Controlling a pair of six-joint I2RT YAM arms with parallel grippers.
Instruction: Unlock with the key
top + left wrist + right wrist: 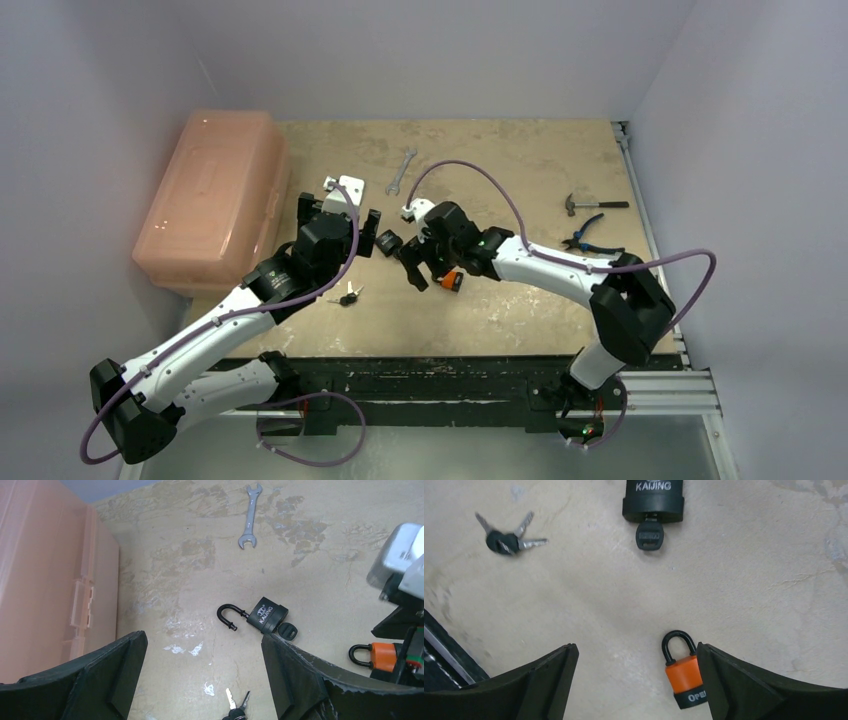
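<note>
We see the black padlock lying flat on the table, near the middle, between the two grippers. A key sits in its keyhole with the black head sticking out. The shackle is out of the body on one side, its free end hanging clear.

The left gripper hovers over the table with its jaws spread wide and nothing between them. In its wrist view, the padlock lies just past the tip of the finger on the right of the picture.

The right gripper faces it from the other side, jaws also spread and empty. In its wrist view the padlock and key lie ahead, past the fingertips.

An orange padlock, shackle closed, lies under the right gripper, close against the finger on the right of that picture.

A bunch of keys lies nearer the arm bases, apart from both locks.

Farther out we find a wrench toward the back of the table, and a hammer and pliers near the right edge. A pink box fills the left side.
</note>
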